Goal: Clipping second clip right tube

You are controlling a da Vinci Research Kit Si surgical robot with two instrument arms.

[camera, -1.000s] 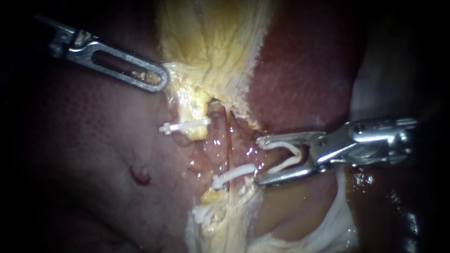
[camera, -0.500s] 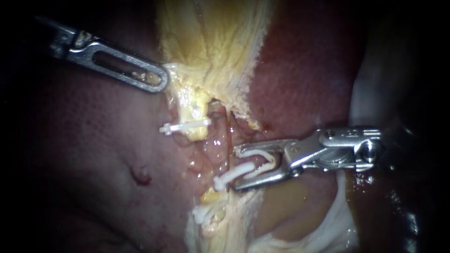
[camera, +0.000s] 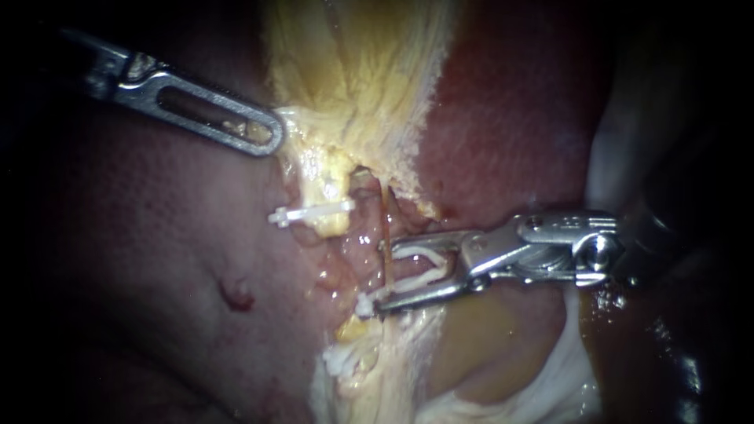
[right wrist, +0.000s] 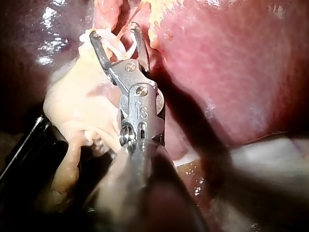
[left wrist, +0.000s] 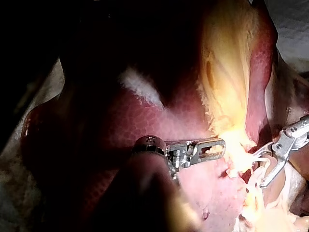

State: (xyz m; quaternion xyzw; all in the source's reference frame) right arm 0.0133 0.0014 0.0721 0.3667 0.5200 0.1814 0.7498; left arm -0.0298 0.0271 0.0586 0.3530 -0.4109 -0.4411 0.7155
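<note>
The right tube (camera: pixel 386 229), a thin orange strand beside the liver (camera: pixel 510 118), is lying between the jaws of the right instrument (camera: pixel 385 276). Those jaws are standing moderately apart and carrying an open white clip (camera: pixel 428 265) around the tube (just above a seated clip (camera: pixel 364 305)). The left instrument (camera: pixel 269 133) is gripping yellow tissue (camera: pixel 345 78), its jaws lying narrow.
</note>
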